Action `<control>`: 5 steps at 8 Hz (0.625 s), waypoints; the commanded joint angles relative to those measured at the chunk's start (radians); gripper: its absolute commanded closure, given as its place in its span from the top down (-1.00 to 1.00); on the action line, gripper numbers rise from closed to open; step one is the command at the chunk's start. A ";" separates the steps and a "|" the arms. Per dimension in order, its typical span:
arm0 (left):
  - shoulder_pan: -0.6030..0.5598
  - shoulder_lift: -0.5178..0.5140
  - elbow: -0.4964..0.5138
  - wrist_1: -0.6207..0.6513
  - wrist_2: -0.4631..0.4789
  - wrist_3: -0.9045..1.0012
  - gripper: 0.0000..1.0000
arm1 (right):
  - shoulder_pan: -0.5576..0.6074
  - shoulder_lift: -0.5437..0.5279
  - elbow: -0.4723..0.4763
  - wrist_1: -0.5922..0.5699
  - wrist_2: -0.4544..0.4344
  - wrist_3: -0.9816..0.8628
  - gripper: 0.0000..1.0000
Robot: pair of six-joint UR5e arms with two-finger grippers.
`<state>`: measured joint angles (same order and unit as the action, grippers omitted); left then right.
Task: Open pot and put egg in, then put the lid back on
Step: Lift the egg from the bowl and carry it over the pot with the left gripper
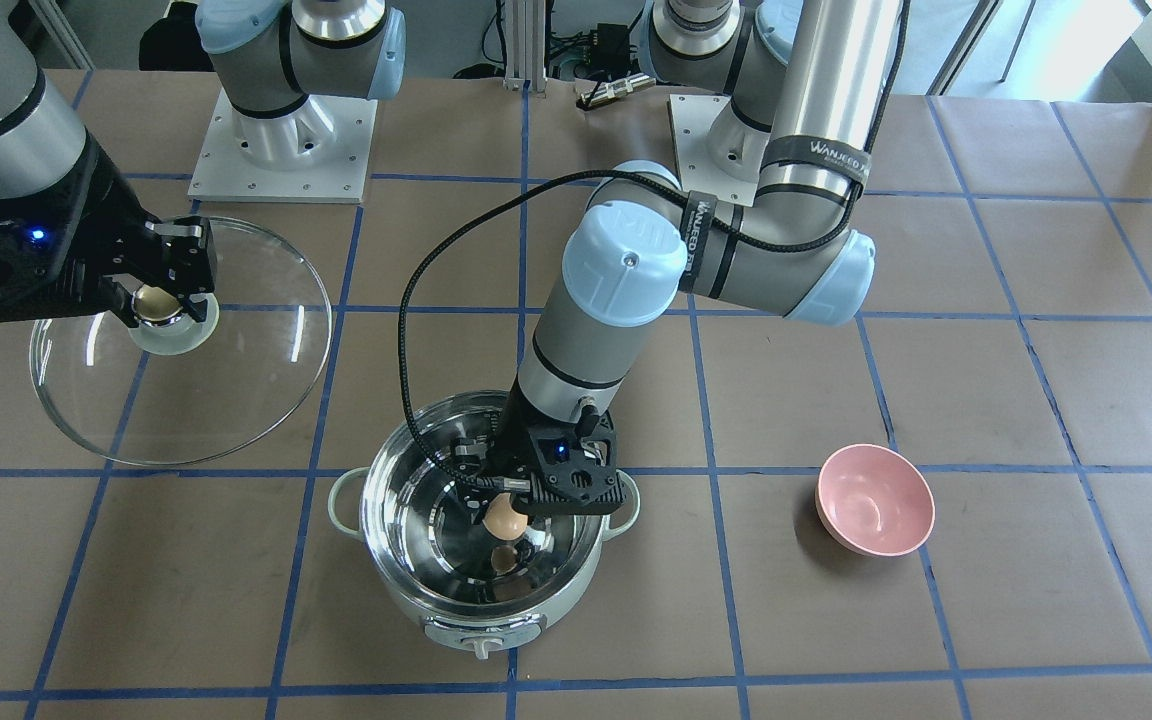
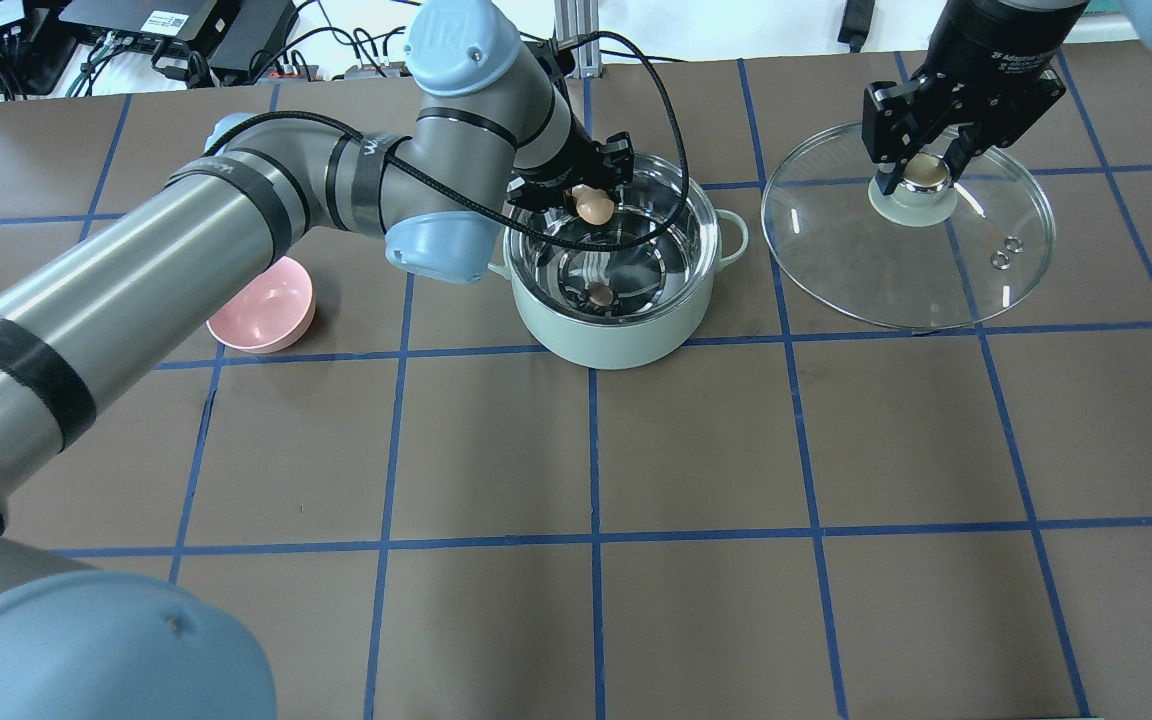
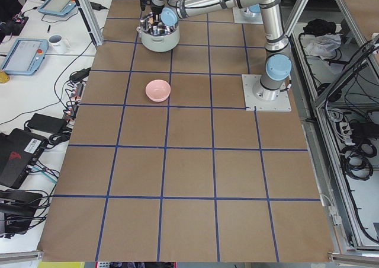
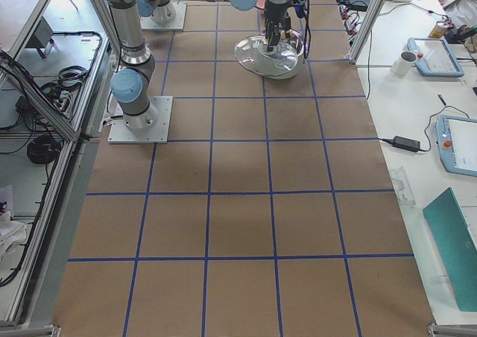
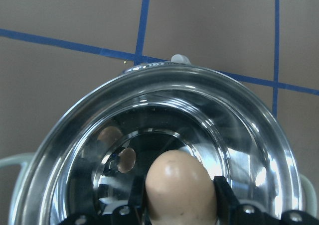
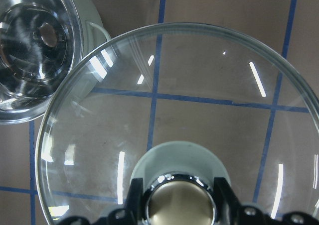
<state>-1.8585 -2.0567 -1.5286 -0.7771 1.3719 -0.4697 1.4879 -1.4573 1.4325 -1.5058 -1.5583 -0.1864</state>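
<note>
**Left claw**: clenching on the egg, with one finger pressing each flank and the rounded end poking out past the tips. It is hanging inside the open mouth of the pot.

**Egg:** riding in the left claw above the steel floor and touching no metal. A brown spot on the floor beneath it is probably its reflection.

**Pot:** standing uncovered on the worktop, with its dial facing away from the robot.

**Step in hand (judged):** setting the egg down inside the pot.
- Lowering straight down is looking safest, keeping the egg near the centre and away from the wall.
- The fingers should be parting only once the egg is just above the floor, and slowly. A shell dropped on hard steel is risking a crack, and a smooth oval on a polished base is likely to roll.
- The claw should be rising vertically afterwards, so that it and its trailing cable are clearing the rim.

**Right claw**: gripping the gold-capped knob of the lid.

**Lid:** waiting beside the pot, with its edge near one loop handle. Its rim is hanging well clear of the worktop.

**Pink bowl**: sitting apart on the pot's other side and playing no part in this step.
</note>
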 commanded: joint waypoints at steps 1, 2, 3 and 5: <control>-0.013 -0.089 0.013 0.030 0.013 0.005 -0.59 | 0.000 0.000 0.002 -0.001 0.000 -0.002 -1.00; -0.013 -0.106 0.008 0.028 0.018 0.005 -0.53 | 0.000 0.000 0.002 -0.002 0.006 -0.002 -1.00; -0.013 -0.099 0.007 0.022 0.016 0.000 0.27 | 0.000 0.000 0.002 -0.002 0.003 0.001 -1.00; -0.014 -0.035 0.007 -0.061 0.016 0.000 1.00 | 0.000 -0.002 0.000 -0.002 0.000 -0.001 -1.00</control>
<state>-1.8722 -2.1420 -1.5201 -0.7596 1.3884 -0.4692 1.4880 -1.4573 1.4342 -1.5076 -1.5566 -0.1870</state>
